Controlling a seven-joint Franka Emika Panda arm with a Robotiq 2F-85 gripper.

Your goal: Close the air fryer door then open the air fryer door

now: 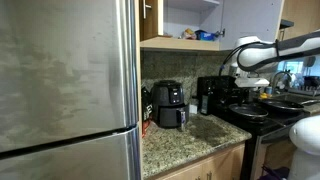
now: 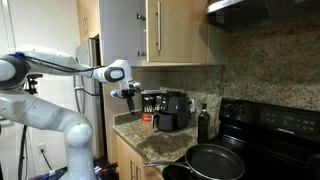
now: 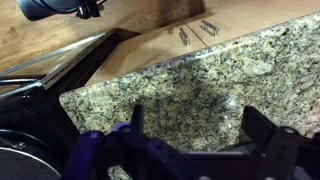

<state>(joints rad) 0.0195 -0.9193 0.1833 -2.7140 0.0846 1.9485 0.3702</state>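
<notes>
The air fryer (image 1: 168, 103) is a small black rounded appliance on the granite counter, and it shows in both exterior views (image 2: 172, 112). Its dark front door (image 1: 172, 117) faces out from the wall; it is too small to tell whether it is fully shut. My gripper (image 2: 127, 93) hangs in the air in front of the counter, apart from the air fryer, and also shows in an exterior view (image 1: 234, 84). In the wrist view the gripper (image 3: 192, 115) is open and empty above bare granite (image 3: 200, 70). The air fryer is out of the wrist view.
A dark bottle (image 2: 204, 122) stands beside the air fryer. A black stove (image 2: 270, 125) with a pan (image 2: 215, 160) is at the right. A steel fridge (image 1: 65, 90) stands left. Wall cabinets (image 2: 170, 30) hang above the counter.
</notes>
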